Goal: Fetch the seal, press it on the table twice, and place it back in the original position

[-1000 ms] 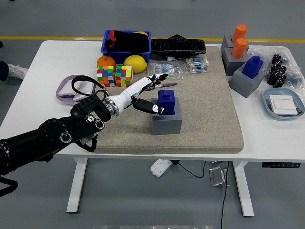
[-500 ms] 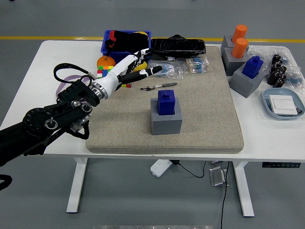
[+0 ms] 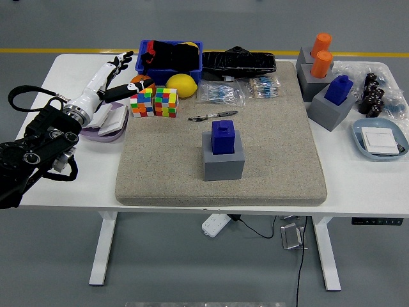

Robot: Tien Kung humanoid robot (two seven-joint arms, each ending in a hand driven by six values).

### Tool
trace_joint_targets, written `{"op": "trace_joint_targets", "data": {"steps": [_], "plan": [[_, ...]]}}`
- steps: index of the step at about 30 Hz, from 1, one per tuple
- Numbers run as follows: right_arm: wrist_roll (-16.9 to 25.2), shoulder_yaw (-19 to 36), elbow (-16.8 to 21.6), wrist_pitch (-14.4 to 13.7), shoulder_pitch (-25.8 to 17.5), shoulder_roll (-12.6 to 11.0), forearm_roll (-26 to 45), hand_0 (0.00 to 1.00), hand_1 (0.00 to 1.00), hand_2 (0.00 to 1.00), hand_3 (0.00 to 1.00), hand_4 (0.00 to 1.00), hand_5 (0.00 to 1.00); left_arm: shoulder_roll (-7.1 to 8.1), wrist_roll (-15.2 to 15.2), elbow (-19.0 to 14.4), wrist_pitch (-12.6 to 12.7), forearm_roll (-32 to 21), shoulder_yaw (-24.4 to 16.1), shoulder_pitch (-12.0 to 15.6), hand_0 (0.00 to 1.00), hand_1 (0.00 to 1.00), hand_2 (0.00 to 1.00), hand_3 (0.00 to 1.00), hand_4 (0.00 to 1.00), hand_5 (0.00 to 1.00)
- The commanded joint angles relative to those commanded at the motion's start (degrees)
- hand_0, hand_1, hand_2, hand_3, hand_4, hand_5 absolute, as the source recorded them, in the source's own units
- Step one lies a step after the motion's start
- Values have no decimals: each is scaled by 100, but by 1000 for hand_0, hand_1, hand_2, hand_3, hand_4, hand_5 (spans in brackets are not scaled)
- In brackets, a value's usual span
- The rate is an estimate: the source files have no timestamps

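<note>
The blue seal (image 3: 223, 136) stands upright in its grey block holder (image 3: 223, 162) in the middle of the beige mat (image 3: 268, 173). My left hand (image 3: 110, 78) is far to the left of it, over the table's left side near the purple dish, with fingers spread and holding nothing. My black left arm (image 3: 35, 153) comes in from the left edge. The right arm is out of view.
Two colourful cubes (image 3: 154, 102), an orange (image 3: 141, 82) and a lemon (image 3: 181, 84) sit at the mat's back left, with a blue bin (image 3: 169, 56) behind. A pen (image 3: 213, 116) lies behind the seal. Grey blocks with orange (image 3: 321, 64) and blue (image 3: 339, 89) seals stand at right, beside a blue dish (image 3: 379, 140).
My left hand let go of the blue seal in its holder and drew back left and away, from the mat's middle to the table's left side.
</note>
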Motion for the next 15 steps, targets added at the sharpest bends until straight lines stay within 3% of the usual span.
{"op": "trace_joint_targets", "data": {"steps": [8, 15], "plan": [[1, 76, -9, -9, 5, -6, -31, 776, 677, 684, 628, 715, 340, 308, 18, 366, 38, -252, -173, 82, 922, 967, 953, 976, 903, 369], [-3, 126, -6, -2, 41, 2, -56, 776, 677, 684, 627, 715, 338, 416, 21, 407, 42, -205, -318, 118, 918, 960, 949, 974, 900, 366]]}}
